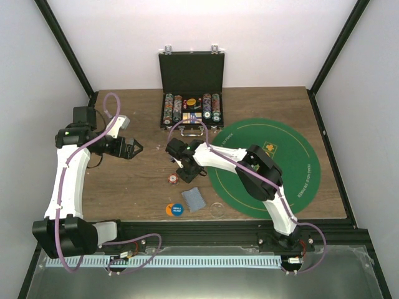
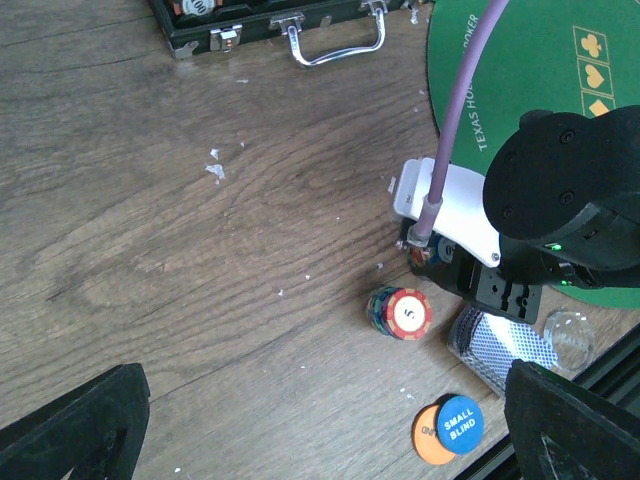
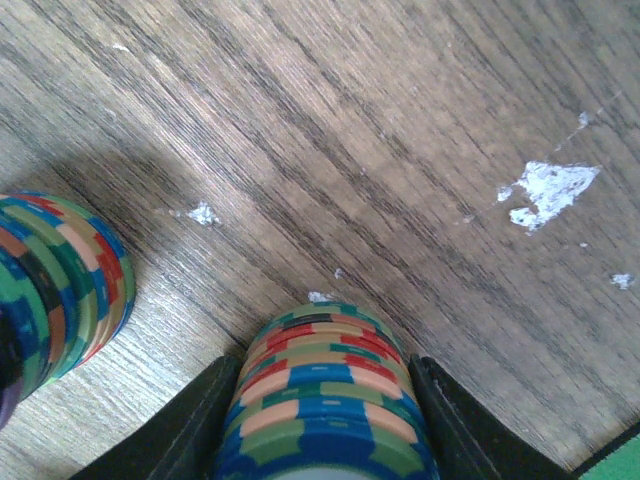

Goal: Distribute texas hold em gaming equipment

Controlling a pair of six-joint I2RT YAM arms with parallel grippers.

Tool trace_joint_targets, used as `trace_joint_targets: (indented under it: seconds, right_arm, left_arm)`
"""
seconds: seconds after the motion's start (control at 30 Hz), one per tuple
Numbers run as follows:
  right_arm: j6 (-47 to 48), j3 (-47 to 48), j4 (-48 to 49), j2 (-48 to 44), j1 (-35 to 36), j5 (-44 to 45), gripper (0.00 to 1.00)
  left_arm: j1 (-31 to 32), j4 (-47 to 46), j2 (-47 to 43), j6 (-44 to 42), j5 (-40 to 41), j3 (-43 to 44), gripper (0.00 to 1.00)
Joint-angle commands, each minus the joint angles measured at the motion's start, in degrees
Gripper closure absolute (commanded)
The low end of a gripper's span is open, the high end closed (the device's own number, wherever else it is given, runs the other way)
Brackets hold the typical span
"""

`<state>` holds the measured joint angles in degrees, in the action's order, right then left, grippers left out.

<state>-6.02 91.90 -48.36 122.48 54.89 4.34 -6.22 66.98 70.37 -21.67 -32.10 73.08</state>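
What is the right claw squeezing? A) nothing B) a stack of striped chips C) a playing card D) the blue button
B: in the right wrist view, the right claw presses against both sides of the stack of striped chips.

Right gripper [image 3: 322,432], bottom centre: both black fingers [image 3: 185,425] pressed against opp. sides of a chip stack [image 3: 320,365], edges striped blue, green, red, peach. Stack stands on wood-grain surface [image 3: 350,150]. 2nd stack [image 3: 55,290], same striping, at left edge, apart from the first, partly out of frame. White flecks [image 3: 548,190] upper right. Green mat [image 3: 622,462]: sliver only, bottom-right corner.
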Motion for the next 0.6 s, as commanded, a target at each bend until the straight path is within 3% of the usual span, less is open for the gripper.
trace_joint_targets:
  seconds: [0.0,0.13,0.2,0.57]
  right_arm:
    - [0.48,-1.58,-1.58,1.8,0.21,-1.05,0.74]
    - [0.23,-1.64,-1.56,1.57,0.2,-1.57,0.54]
    - [0.21,-1.48,-1.62,1.31,0.21,-2.08,0.49]
    - [-0.13,1.93,-3.94,-3.49,0.17,-2.04,0.33]
  left_arm:
    - [0.02,0.78,0.19,-0.99,-0.45,1.72,0.02]
    - [0.05,0.96,0.29,-1.25,-0.42,2.12,0.02]
    - [0.07,1.05,0.3,-1.29,-0.42,2.35,0.02]
    - [0.07,1.39,-0.31,-1.66,-0.69,1.99,0.02]
